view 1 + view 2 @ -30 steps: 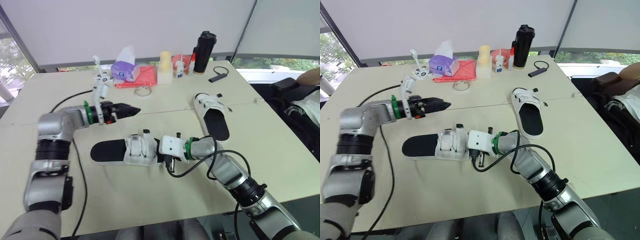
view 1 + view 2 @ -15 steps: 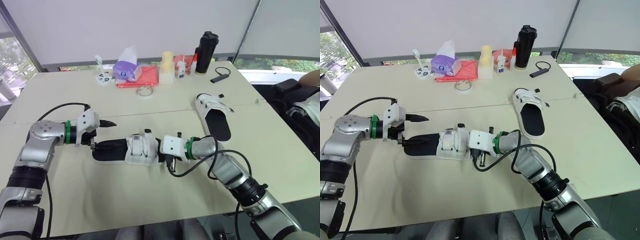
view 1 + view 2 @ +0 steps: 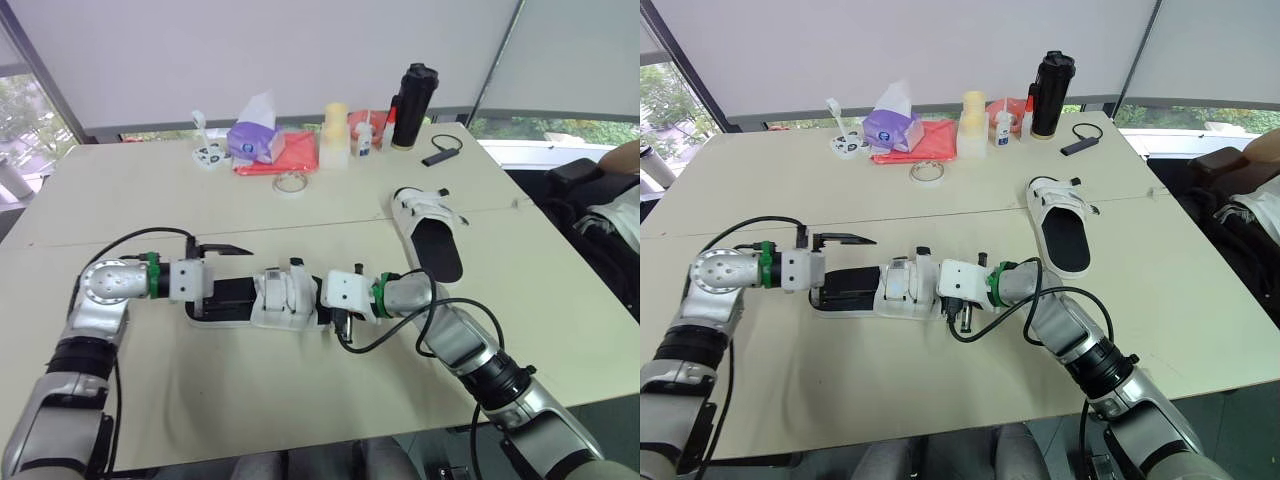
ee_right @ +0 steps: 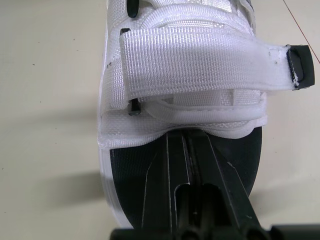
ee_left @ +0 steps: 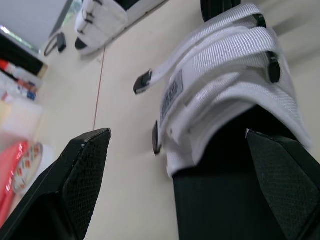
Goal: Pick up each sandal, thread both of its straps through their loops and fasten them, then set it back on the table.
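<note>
Lying on the beige table [image 3: 300, 400], the near black-soled sandal with white woven straps [image 3: 285, 297] is sitting between both grippers. The left gripper [image 5: 177, 135] is gaping wide at its left end. The right gripper [image 4: 189, 142] is pressing its closed fingers on the insole at the right end. The matching second sandal [image 3: 430, 230] is resting far right.

You're in what looks like an office or meeting room: a broad pale worktop [image 3: 330, 215] under white blinds [image 3: 250, 50], trees [image 3: 22, 105] beyond the window [image 3: 545, 128]. A tissue box [image 3: 252, 141], flask [image 3: 410, 92] and tape roll [image 3: 288, 182] sit toward its far edge.
</note>
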Available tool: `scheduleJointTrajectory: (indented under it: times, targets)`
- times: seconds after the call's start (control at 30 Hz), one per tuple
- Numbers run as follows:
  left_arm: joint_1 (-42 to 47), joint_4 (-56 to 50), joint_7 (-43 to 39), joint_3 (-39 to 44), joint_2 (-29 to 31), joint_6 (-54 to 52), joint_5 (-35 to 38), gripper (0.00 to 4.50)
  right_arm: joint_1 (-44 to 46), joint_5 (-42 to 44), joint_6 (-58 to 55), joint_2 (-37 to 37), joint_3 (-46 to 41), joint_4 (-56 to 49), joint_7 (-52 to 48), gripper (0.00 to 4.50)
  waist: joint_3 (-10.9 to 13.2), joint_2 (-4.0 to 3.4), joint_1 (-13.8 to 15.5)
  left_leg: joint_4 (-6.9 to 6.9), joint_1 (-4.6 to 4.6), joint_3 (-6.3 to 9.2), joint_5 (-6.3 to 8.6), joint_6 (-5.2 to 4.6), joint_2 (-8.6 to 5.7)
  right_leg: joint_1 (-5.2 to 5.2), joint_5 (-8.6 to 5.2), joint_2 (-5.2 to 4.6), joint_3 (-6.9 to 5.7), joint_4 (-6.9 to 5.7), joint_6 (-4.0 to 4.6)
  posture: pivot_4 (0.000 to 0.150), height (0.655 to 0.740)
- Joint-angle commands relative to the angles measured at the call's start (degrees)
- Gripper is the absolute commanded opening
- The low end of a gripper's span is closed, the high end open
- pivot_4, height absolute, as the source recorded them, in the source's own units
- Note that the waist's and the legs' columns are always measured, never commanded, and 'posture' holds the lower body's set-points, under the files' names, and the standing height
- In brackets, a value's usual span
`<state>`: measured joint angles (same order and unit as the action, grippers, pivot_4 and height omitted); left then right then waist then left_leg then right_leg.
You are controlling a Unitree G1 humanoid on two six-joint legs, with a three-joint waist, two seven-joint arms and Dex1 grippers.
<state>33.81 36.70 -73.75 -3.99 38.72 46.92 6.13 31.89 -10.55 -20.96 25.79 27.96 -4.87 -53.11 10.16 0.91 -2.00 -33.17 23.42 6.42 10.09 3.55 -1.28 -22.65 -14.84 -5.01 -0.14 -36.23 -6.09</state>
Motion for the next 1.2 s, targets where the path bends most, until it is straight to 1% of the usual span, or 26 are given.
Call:
scheduleJointTrajectory:
  times: [0.03, 0.2, 0.37, 0.6, 0.9, 1.1, 1.13, 1.2]
  targets:
    - [2.1, 3.1, 1.7, -1.1, -0.7, 5.1, -1.5, 4.47, -1.0, -1.1, -1.6, 2.3, -0.2, -0.6, -0.7, 0.00, 0.0, -0.02, 0.2, 0.00, 0.00, 0.00, 0.00, 0.00, 0.00, 0.00, 0.00, 0.00, 0.00, 0.00, -0.01, 0.150, 0.7400]
    - [3.4, 6.1, 3.0, -2.7, -1.8, 9.4, -2.4, 4.47, -1.8, -0.5, -2.8, 4.6, -1.3, -3.4, -1.2, 0.00, 0.0, -0.02, 1.3, 0.00, 0.02, 0.00, 0.00, 0.00, -0.01, 0.00, 0.00, 0.00, -0.01, 0.00, -0.06, 0.150, 0.7400]
    - [3.9, 6.4, 3.0, -4.7, -3.2, 13.8, -1.2, 4.47, -4.5, 2.6, -7.4, 10.0, -6.6, -11.9, -3.4, 0.00, 0.0, -0.02, 1.8, -0.08, 0.09, 0.01, 0.00, 0.00, -0.06, 0.03, -0.02, -0.04, -0.01, 0.04, -0.02, 0.150, 0.7400]
    - [5.1, 6.8, 4.4, -5.8, -4.2, 17.6, -0.9, 4.47, -5.9, 8.8, -14.4, 12.9, -11.9, -20.1, -5.3, 0.00, 0.1, -0.04, 1.0, -0.05, 0.12, 0.01, 0.01, -0.01, -0.01, -0.05, 0.00, -0.01, -0.01, 0.03, -0.06, 0.150, 0.7400]
    - [7.0, 9.7, 5.2, -9.1, -5.0, 23.9, -1.3, 4.47, -7.0, 22.5, -24.6, 15.4, -20.0, -31.5, -7.7, 0.00, 0.1, -0.04, 1.4, -0.06, 0.15, 0.01, 0.01, -0.01, -0.01, -0.04, 0.00, -0.02, -0.03, 0.05, -0.07, 0.150, 0.7400]
    - [7.9, 10.4, 7.1, -10.3, -6.1, 26.7, -1.7, 4.47, -7.6, 25.1, -25.5, 17.5, -20.4, -32.7, -5.7, 0.00, 0.1, -0.03, 1.4, -0.07, 0.17, 0.01, 0.01, -0.01, -0.02, -0.04, -0.01, -0.03, -0.03, 0.06, -0.04, 0.150, 0.7400]
    - [8.0, 10.5, 7.8, -10.6, -6.4, 27.5, -2.1, 4.24, -7.9, 25.3, -25.6, 17.8, -20.5, -32.8, -5.4, 0.00, 0.1, -0.03, 1.4, -0.07, 0.17, 0.01, 0.01, -0.01, -0.02, -0.04, -0.01, -0.03, -0.03, 0.06, -0.05, 0.150, 0.7400]
    - [8.7, 11.3, 11.0, -10.0, -7.5, 29.1, -4.9, 3.62, -8.6, 25.8, -25.7, 18.4, -20.7, -33.5, -4.5, 0.00, 0.1, -0.01, 1.4, -0.07, 0.18, 0.01, 0.01, -0.01, -0.02, -0.04, -0.01, -0.03, -0.03, 0.07, -0.06, 0.150, 0.7400]
